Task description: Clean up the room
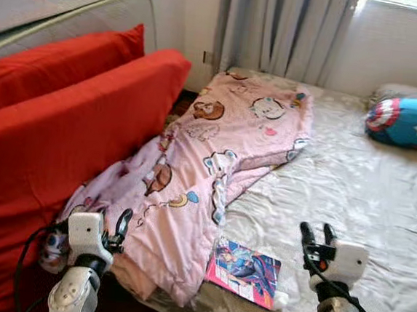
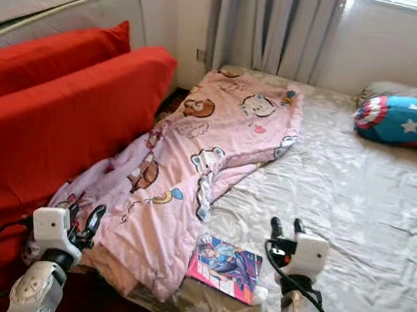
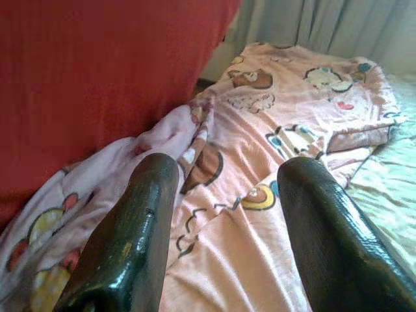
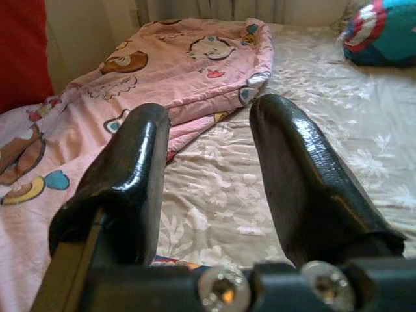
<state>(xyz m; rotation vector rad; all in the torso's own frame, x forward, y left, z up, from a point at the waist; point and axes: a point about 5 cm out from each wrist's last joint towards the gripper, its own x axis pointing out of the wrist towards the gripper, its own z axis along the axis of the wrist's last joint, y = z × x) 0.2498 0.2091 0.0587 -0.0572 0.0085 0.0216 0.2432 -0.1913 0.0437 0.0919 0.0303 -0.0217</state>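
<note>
Both grippers empty, fingers apart: left gripper (image 1: pixel 113 224) at 7 o'clock, right gripper (image 1: pixel 318 235) at 5. Book (image 1: pixel 244 271) at 6, stiff, light; pinch your near edge. Pink blanket (image 1: pixel 208 156) from 8 to 12, soft, floppy; grab a bunched fold. Pillow (image 1: pixel 407 121) at 2.

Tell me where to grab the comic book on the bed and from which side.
Probably grip the comic book by its near edge at the bed's front, coming in low from the robot's side with the right end effector. It lies flat, leaving only edges to pinch.
</note>
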